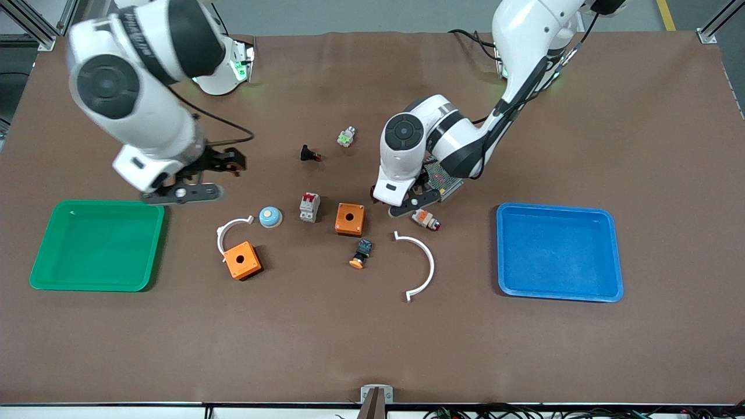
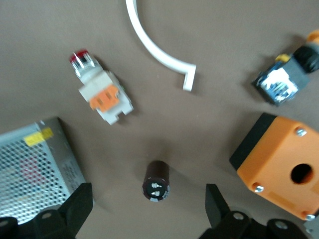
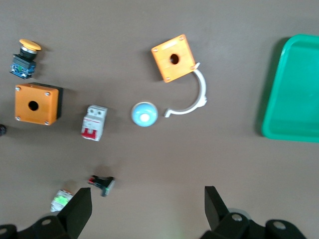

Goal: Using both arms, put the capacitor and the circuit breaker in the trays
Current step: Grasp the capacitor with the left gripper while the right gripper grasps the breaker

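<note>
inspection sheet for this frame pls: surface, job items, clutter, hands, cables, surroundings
Surface: brown table mat, flat.
Job's things: capacitor lying on the mat between the left hand's fingers, ungripped; circuit breaker on the mat beside an orange box. Green tray and blue tray hold nothing.
Clutter: second orange box, two white arcs, blue dome, push-button, plug-like part, mesh-covered metal box.
Hands: left hand open, low over the capacitor; right hand open, over the mat by the green tray.
Cables: black cables on both arms.
Surroundings: metal frame posts at the table corners.
</note>
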Robot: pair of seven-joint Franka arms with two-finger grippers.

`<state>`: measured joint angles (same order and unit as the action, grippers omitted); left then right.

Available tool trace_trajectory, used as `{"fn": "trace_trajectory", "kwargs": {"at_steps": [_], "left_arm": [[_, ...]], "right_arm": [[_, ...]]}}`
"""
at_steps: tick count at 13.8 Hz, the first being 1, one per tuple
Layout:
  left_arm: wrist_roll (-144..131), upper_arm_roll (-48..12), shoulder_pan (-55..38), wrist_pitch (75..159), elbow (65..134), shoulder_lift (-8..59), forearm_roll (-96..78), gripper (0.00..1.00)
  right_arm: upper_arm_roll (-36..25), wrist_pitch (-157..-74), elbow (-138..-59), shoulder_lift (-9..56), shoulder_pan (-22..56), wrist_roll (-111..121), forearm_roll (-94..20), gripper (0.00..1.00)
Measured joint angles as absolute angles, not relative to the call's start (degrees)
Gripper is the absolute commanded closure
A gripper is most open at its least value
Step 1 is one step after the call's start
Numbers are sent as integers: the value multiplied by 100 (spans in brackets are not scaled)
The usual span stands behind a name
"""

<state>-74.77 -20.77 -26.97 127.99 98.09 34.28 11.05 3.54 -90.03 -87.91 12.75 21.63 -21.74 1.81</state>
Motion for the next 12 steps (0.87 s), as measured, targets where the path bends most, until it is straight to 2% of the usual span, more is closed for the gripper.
{"fn": "trace_trajectory", "kwargs": {"at_steps": [3, 5, 9, 11, 12], "left_arm": [[-7853, -2064, -2839, 13328, 10187, 3519, 1135, 11], [-7998, -2055, -2944, 13373, 10227, 3609, 1333, 22], [-8047, -2041, -2969, 13474, 10228, 3798, 1675, 37], [-8047, -2032, -2969, 13515, 10228, 3849, 1678, 46], [-8047, -2032, -2968, 13518, 10228, 3855, 1678, 56]], "right_arm": [[347, -9628, -9354, 1401, 2291, -2510, -259, 0], [337, -10028, -9765, 1426, 2298, -2675, -409, 0], [344, -10820, -10383, 1425, 2405, -2782, -804, 0], [346, -11322, -10734, 1425, 2502, -2864, -862, 0], [348, -11568, -10896, 1425, 2571, -2964, -865, 0]]}}
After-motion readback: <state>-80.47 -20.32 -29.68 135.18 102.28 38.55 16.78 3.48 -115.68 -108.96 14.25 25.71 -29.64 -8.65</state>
